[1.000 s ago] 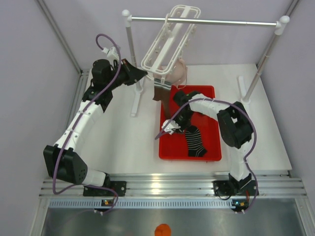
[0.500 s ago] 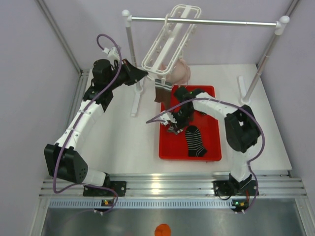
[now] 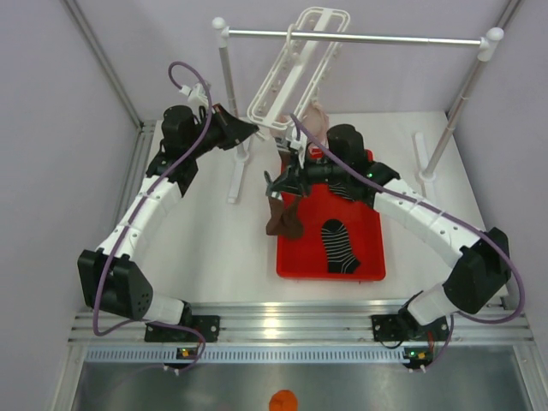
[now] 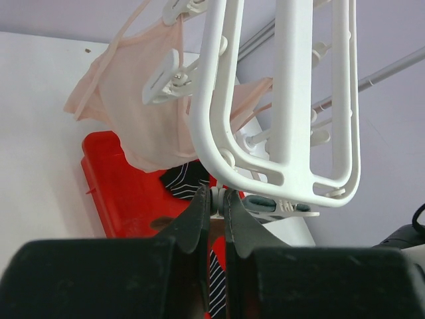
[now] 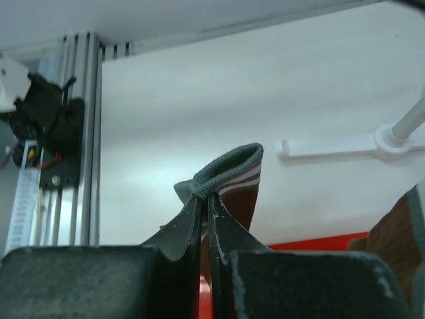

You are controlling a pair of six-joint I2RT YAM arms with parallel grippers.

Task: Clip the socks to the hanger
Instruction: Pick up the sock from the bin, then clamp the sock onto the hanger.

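The brown sock (image 3: 281,218) hangs by its striped cuff from the right end effector (image 3: 273,183), whose fingers are pinched together on the cuff's edge. Its long axis runs downward, toe lowest, over the left rim of the red tray (image 3: 300,257). A black striped sock (image 3: 341,247) lies flat in that tray. Just behind, the hanger (image 3: 295,77) tilts from the crossbar (image 3: 385,38), with pale pink fabric (image 3: 317,120) clipped under it. The left end effector (image 4: 216,199) is clamped on a peg at the hanger's low corner. Open bench (image 3: 214,248) lies left of the sock.

hanger (image 4: 292,100) top cut off, brown sock (image 5: 234,174) foot in view below right hand (image 5: 204,199)
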